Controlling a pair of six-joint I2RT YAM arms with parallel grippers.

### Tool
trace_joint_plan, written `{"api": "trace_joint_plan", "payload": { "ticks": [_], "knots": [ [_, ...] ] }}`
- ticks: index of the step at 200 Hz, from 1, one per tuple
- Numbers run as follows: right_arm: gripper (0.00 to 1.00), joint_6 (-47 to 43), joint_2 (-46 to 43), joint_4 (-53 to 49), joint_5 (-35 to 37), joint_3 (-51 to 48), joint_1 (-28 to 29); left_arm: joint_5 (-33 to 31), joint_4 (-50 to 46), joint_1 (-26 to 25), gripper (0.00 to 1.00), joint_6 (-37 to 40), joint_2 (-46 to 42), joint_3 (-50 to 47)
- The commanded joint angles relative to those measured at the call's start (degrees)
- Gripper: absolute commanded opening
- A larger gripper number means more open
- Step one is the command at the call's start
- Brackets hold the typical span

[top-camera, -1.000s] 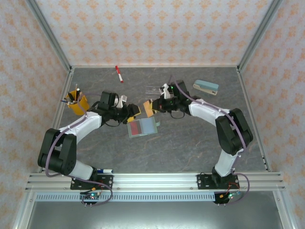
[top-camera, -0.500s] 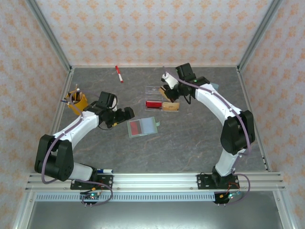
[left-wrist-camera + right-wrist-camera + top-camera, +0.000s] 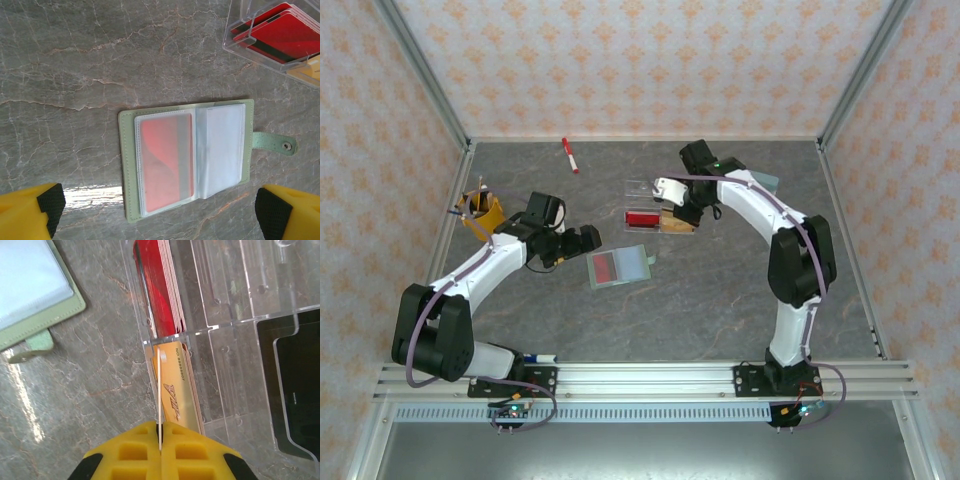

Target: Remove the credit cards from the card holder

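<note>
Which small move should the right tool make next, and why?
Probably lower the right tool a little, so that the thin card enters the tray before release. The tool is shut on that card, which it holds on edge just above the slot where gold cards already lie.

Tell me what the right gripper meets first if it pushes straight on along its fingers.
Likely the clear tray: the right gripper, shut on a tan-gold card held edge-on, points into the compartment with the stacked tan-gold cards. The held card would touch first; depth is unclear.
</note>
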Motion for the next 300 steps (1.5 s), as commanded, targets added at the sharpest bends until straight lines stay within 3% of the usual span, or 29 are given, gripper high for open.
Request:
{"api": "trace_joint_plan", "payload": {
  "ticks": [1, 80, 166, 233, 268, 300],
  "knots": [
    [0.00, -4.20, 1.57, 1.51, 1.66, -0.18, -0.05, -0.98, -1.54, 0.43, 1.00, 0.91, -0.45, 0.91],
    [0.00, -9.61, 6.06, 3.17, 5.30, -0.56, -0.01, -0.54, -2.07, 0.39, 1.00, 0.97, 0.42, 1.28],
    [0.02, -11.37, 5.99, 0.58, 1.78, 1.70, -0.04, 0.52, -1.81, 0.44, 1.00, 0.56, 1.22, 1.15],
    [0.05, -11.30, 9.33, 1.58, 3.23, 2.97, -0.13, 0.86, -1.63, 0.37, 1.00, 0.38, 1.93, 1.23],
    [0.10, -11.12, 9.53, 1.84, 3.17, 3.05, -0.14, 1.22, -1.48, 0.39, 1.00, 0.33, 2.38, 1.28],
    [0.21, -9.89, 8.53, 1.84, 3.61, 3.46, -0.78, 1.50, -1.19, 0.42, 1.00, 0.34, 2.54, 1.31]
  ]
}}
